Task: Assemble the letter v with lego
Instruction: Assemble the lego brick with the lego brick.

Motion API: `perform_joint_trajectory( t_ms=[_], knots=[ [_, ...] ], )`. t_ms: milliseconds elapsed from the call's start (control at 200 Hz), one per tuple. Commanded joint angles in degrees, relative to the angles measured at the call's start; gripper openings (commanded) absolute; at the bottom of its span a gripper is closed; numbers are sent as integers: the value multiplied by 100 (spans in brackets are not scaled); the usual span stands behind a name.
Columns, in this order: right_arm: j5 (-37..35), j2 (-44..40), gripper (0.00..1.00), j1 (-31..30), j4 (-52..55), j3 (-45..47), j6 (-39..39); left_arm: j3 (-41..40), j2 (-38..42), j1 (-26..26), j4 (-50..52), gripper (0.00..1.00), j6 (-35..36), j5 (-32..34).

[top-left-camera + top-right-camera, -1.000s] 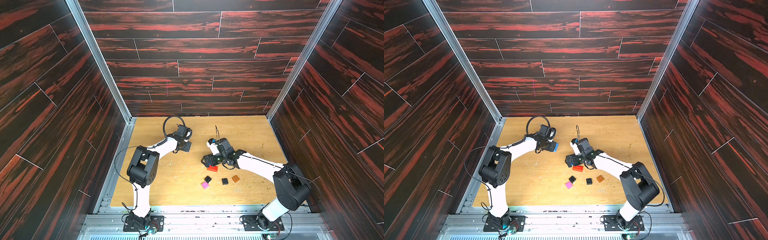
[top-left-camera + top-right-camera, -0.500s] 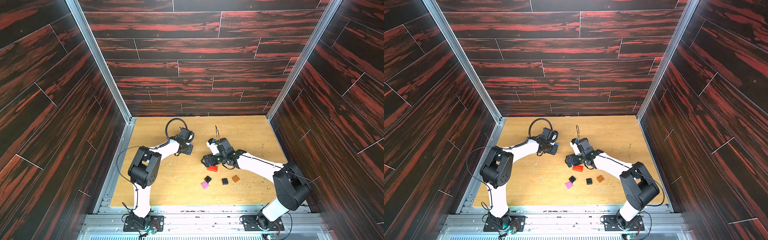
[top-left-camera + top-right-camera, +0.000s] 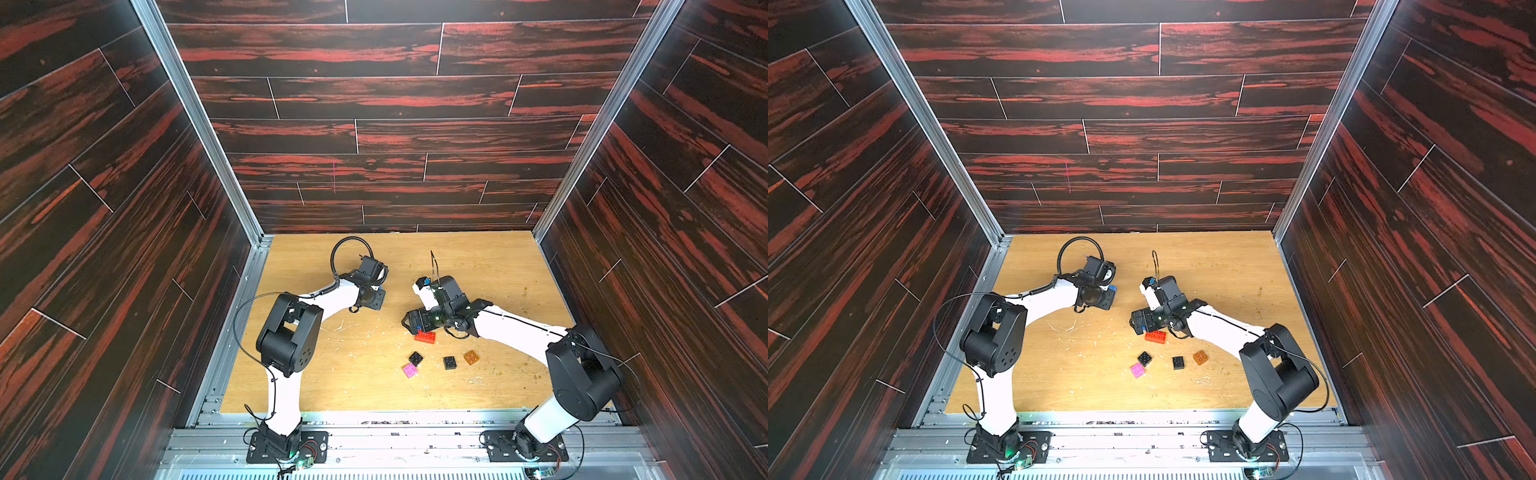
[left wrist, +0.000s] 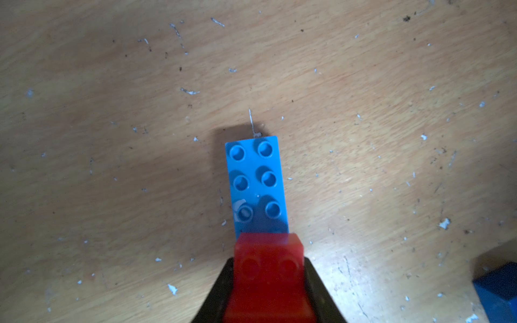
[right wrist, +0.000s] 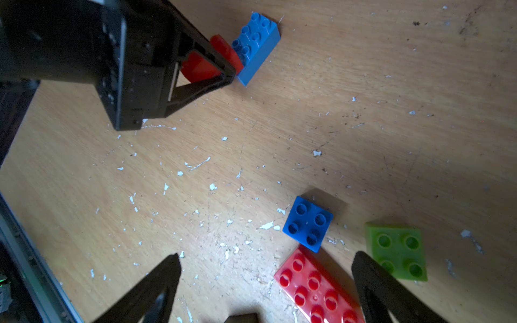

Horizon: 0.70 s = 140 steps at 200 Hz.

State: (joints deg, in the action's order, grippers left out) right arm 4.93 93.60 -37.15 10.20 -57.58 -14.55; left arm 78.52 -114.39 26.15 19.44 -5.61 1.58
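My left gripper (image 4: 268, 261) is shut on a red brick (image 4: 268, 279), whose front end sits over the near end of a light blue oblong brick (image 4: 256, 181) lying studs-up on the table. The right wrist view shows that same left gripper (image 5: 223, 65), red brick (image 5: 200, 65) and light blue brick (image 5: 257, 42). My right gripper (image 5: 265, 290) is open, low over the table. A red oblong brick (image 5: 316, 285) lies flat between its fingers, untouched. In both top views the left gripper (image 3: 376, 297) and right gripper (image 3: 413, 322) are mid-table.
A dark blue square brick (image 5: 307, 223) touches the red oblong brick's corner, and a lime green square brick (image 5: 397, 251) lies beside a right finger (image 5: 375, 288). Nearer the front lie two black bricks (image 3: 415, 358) (image 3: 449, 362), an orange brick (image 3: 471, 357) and a pink brick (image 3: 409, 370).
My left wrist has shifted a little to the right and turned, still holding the red brick. The right arm and the loose bricks have not moved.
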Motion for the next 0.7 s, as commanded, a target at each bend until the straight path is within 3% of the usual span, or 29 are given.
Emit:
perform_joint_trajectory(
  t_ms=[0, 696],
  knots=[
    [52, 97, 98, 24, -6, -86, -37, -48, -73, 2, 34, 28, -70, 99],
    [66, 114, 98, 26, -9, -78, -45, -470, -169, 4, 61, 28, -424, 145]
  ],
)
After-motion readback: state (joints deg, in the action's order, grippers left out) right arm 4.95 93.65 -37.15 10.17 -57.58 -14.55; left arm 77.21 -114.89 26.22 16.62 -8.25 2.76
